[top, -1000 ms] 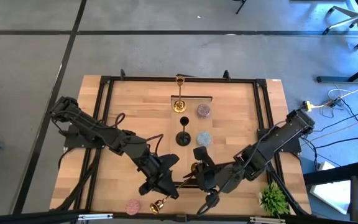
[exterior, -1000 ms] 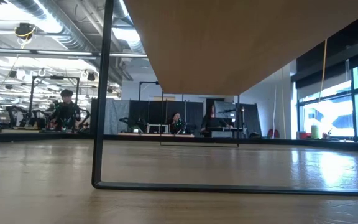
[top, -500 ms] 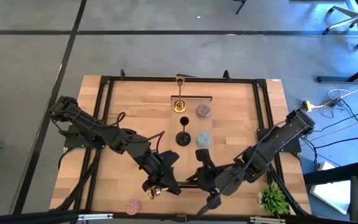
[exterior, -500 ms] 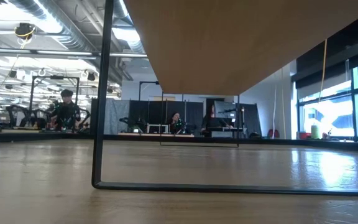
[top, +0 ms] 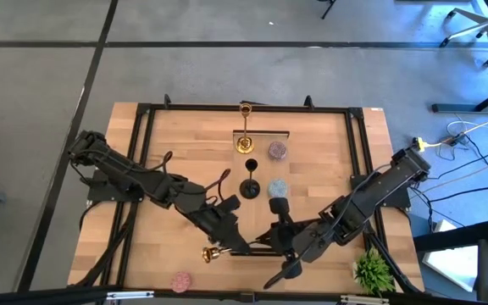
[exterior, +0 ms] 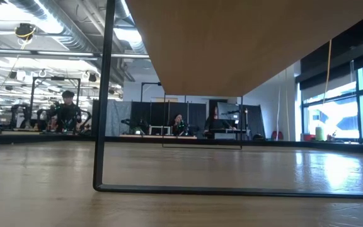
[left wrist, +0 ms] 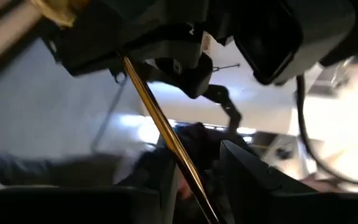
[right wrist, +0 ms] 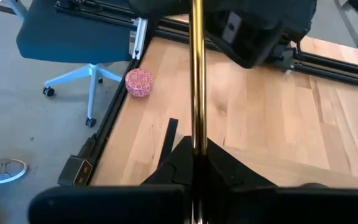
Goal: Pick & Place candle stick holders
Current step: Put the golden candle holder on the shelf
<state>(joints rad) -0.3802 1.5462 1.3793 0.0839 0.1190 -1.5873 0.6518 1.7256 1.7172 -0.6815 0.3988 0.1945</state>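
The gold holder (top: 213, 252) lies level above the worktop's (top: 329, 161) near edge, between the two arms; its thin polished stem (right wrist: 197, 81) is pinched in the shut jaws of the right gripper (top: 271, 247), while the left gripper (top: 230, 240) is close over the stem, and whether its jaws clamp the stem or stand free I cannot tell, so this looks like a hand-over from one arm to the other. Farther back stand another gold holder (top: 245, 144) and a black one (top: 249, 187), both stemmed on round bases, beside two low speckled rounds, mauve (top: 277, 152) and light blue (top: 277, 188). A speckled pink round (top: 180, 281) sits alone by the near edge, and a leafy plant (top: 373, 271) at the near right corner.
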